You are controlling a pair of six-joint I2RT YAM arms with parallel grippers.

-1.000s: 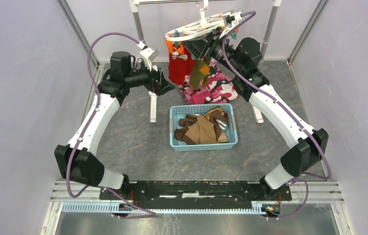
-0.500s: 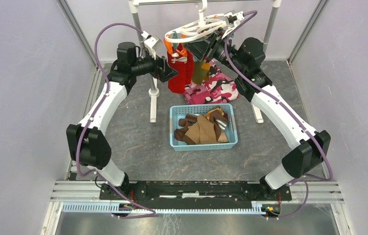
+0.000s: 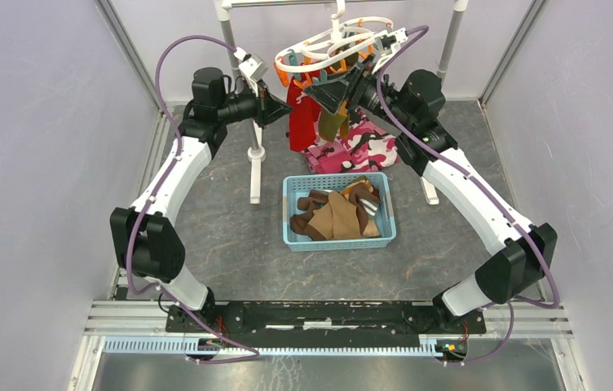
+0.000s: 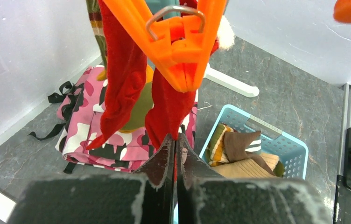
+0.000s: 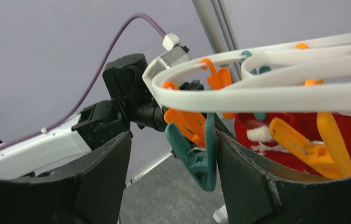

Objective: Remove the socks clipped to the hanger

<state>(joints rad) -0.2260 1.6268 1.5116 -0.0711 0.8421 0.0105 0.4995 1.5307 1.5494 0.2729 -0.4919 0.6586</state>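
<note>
Left gripper has just clamped shut on the tip of the bright red fabric sock, which hangs from an orange plastic clip at top centre, while right gripper has spread wider around a teal plastic clip on the white plastic oval hanger, so the sock looks ready to pull free.

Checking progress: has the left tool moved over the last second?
Yes. The left tool moved away from the blue basket, toward the red sock.

The grey mottled tabletop carries a light-blue basket at its middle and a pink camouflage cloth (black straps trailing) toward the far edge. The rail stand's white feet flank both.
</note>
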